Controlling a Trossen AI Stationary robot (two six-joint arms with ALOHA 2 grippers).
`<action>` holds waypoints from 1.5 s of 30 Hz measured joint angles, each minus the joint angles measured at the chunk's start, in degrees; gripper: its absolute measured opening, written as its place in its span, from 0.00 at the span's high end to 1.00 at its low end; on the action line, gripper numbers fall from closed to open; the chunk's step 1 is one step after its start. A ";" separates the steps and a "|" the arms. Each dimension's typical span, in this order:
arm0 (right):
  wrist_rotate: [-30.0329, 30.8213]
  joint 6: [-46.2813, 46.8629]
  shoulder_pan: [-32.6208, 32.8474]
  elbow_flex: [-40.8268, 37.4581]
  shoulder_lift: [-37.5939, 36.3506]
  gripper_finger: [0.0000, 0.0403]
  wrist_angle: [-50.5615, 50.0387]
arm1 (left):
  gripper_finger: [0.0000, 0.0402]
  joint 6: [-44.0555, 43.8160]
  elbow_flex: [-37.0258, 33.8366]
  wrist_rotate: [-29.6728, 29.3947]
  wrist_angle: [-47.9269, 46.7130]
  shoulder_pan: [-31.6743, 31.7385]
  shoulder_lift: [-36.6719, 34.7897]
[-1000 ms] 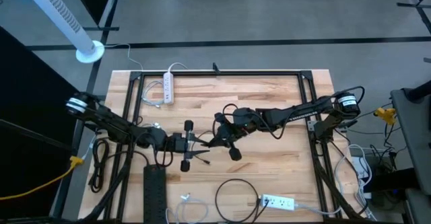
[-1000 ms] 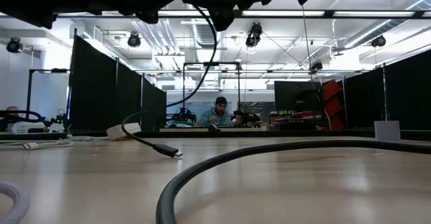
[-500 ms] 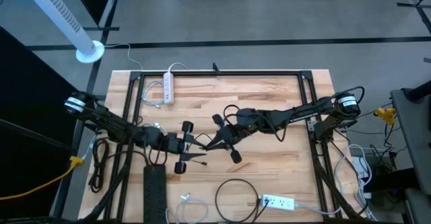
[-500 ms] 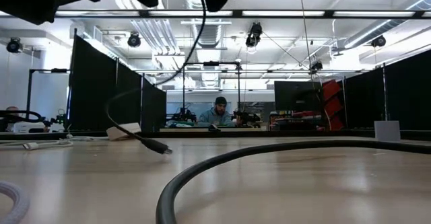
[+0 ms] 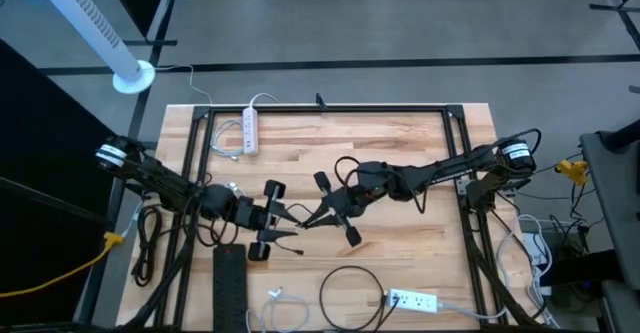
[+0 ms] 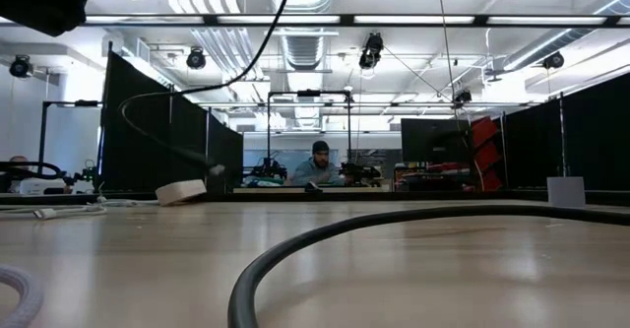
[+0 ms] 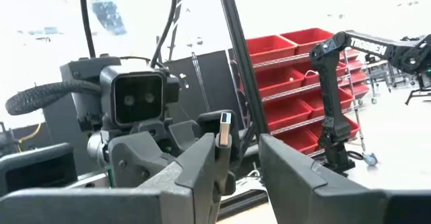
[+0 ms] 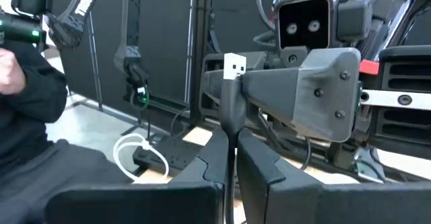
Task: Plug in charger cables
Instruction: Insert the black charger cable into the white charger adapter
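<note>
A black charger cable [image 5: 343,163] hangs between my two grippers above the middle of the table. My right gripper [image 5: 318,219] is shut on its USB plug [image 8: 234,66]. My left gripper [image 5: 290,223] faces it, open, with the plug's metal tip [image 7: 224,125] standing between its fingers, close to one of them. The cable's other end [image 6: 213,170] swings free above the table. My right gripper pinches the plug's black body [image 8: 231,109] between its two fingers. The metal tip sticks out past the fingertips toward my left gripper. The plug is lifted clear of the table. My left gripper: the plug is close against one finger [image 7: 195,170]; I cannot tell whether they touch.
A white power strip [image 5: 250,131] lies at the far left and another [image 5: 412,300] at the near right. A black power strip [image 5: 230,283] lies near left. A black cable loop [image 5: 350,293], a white cable [image 5: 275,308] and a black coil [image 5: 150,235] lie along the near and left sides.
Both grippers have risen and drifted slightly toward the near edge, staying tip to tip. The cable's free plug end, which hung just above the table, has swung up well clear of it.
</note>
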 joint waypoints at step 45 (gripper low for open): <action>0.10 -0.14 0.59 0.92 0.01 0.99 2.47 | 0.95 2.18 4.17 -0.83 -4.69 1.07 0.02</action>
